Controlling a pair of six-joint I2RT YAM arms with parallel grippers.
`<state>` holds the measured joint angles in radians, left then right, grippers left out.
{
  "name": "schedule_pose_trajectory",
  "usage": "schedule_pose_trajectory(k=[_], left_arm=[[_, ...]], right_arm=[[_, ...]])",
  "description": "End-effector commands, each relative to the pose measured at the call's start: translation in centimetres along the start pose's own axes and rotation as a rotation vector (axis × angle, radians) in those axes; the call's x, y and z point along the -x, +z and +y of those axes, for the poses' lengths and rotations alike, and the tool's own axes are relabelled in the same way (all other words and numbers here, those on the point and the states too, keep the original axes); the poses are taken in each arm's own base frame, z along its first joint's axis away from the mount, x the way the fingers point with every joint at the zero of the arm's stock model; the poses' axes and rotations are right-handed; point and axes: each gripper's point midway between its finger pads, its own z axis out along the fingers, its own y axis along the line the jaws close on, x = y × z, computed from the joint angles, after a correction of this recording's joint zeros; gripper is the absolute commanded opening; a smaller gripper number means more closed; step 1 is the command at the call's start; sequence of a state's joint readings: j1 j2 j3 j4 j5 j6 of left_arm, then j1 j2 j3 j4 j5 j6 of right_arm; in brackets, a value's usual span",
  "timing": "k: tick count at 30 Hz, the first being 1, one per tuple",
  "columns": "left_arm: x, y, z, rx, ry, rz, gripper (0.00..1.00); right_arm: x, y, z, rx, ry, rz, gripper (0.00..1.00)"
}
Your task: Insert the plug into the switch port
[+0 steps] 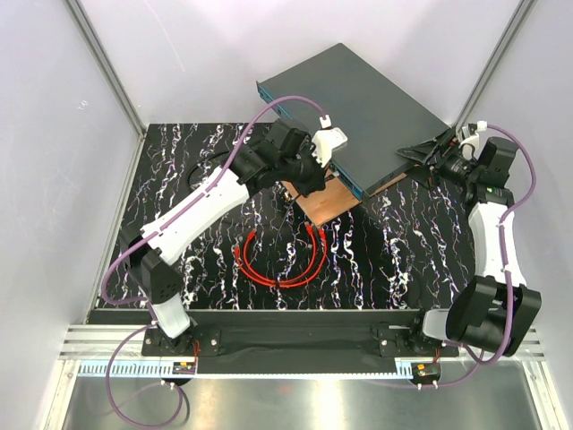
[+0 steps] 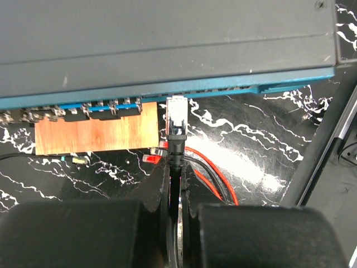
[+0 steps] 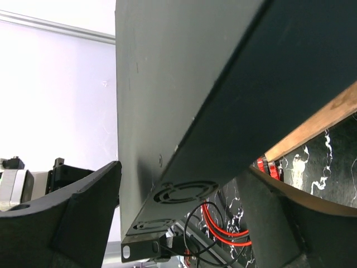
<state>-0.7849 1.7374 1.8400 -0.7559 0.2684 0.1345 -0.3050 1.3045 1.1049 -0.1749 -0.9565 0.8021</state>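
Observation:
The dark-grey switch (image 1: pixel 358 103) lies tilted on a wooden board (image 1: pixel 327 204). Its teal front (image 2: pixel 167 89) shows a row of ports (image 2: pixel 100 109). My left gripper (image 2: pixel 177 162) is shut on the black boot of a black cable's clear connector (image 2: pixel 177 114). That connector's tip meets the teal front's lower edge; whether it sits in a port I cannot tell. The red cable (image 1: pixel 279 262) lies looped on the table, and its plugs rest free well below my fingers. My right gripper (image 3: pixel 184 184) stands open, its fingers (image 3: pixel 83 212) astride the switch's side edge.
White walls and metal posts close in the marbled black table (image 1: pixel 179 179) on three sides. A thin black cable (image 3: pixel 209 234) curls under the switch's fan vents. The red loop (image 3: pixel 226 226) lies between the two arms.

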Motion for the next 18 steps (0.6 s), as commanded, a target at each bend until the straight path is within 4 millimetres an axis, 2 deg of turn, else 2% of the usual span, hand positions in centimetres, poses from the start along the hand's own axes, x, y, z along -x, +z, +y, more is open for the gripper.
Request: schedule_pose_trajectory(k=[1,10,18], left_arm=[[3.3,-1.0,0.0,0.017,0.032,-0.095,0.0],[2.9,-0.6,0.7,0.046,0.022,-0.066,0.0],[3.7,-0.5,1.2,0.077,0.002,-0.078,0.0]], right_arm=[[0.6,0.6,0.4,0.018,-0.039,-0.028,0.88],[-0.1,1.2,0.2,0.006,-0.046,-0.033,0.69],[-1.0,1.4,0.3,0.001,-0.058,-0.016,0.54]])
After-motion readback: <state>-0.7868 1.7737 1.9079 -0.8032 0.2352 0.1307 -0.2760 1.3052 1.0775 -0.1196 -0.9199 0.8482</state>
